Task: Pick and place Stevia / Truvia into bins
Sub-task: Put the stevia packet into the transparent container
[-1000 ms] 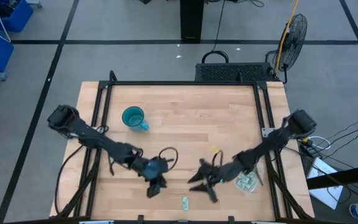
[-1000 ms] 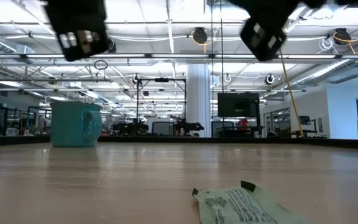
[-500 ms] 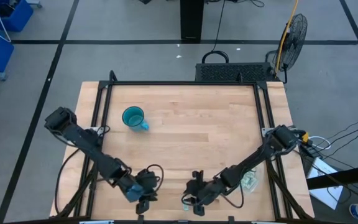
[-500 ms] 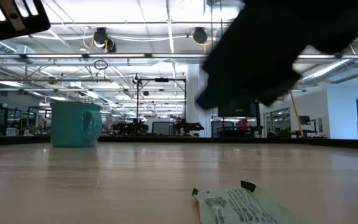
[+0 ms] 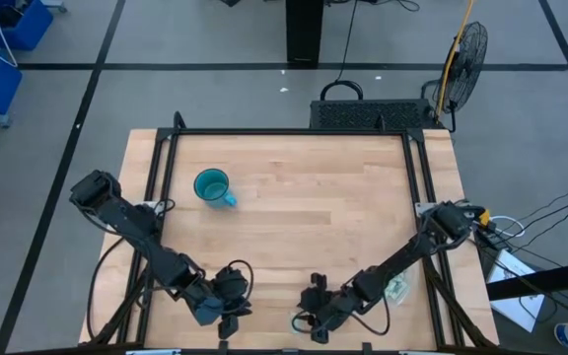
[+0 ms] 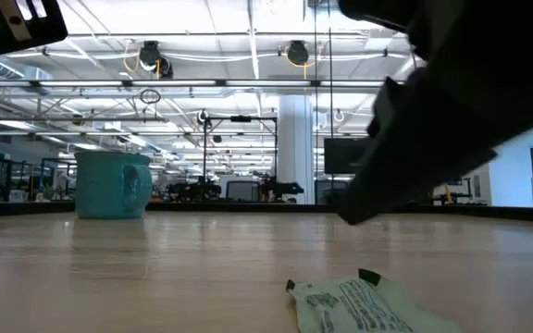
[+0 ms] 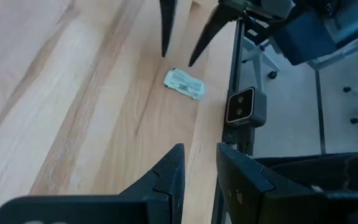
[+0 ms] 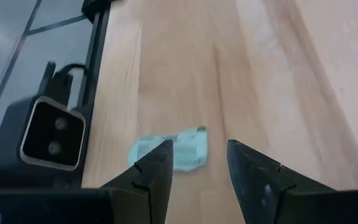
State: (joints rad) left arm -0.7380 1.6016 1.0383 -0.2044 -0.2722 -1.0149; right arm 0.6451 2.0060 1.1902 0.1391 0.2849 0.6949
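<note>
Worktop (image 5: 304, 212): pale wood butcher-block, black metal frame on all sides; the middle and far stretch lie broadly open.

Sachet (image 5: 294, 321): one pale green and white packet, flat at the near edge, centre, close to the frame rail. Dark printing shows on it in the low view (image 6: 364, 305); not legible.

Right gripper (image 5: 314, 321): low over the near edge, fingers apart, straddling the sachet (image 8: 173, 149) without visible contact.

Left gripper (image 5: 227, 318): at the near edge, left of the sachet (image 7: 184, 83); fingers slightly apart, holding nothing.

Clear tub (image 5: 395, 288): near right, beside the right frame rail, several green sachets inside.

Teal mug (image 5: 212, 186): far left, upright, well apart from both arms.

Small yellow scrap (image 5: 341, 237): centre-right, on open wood.
</note>
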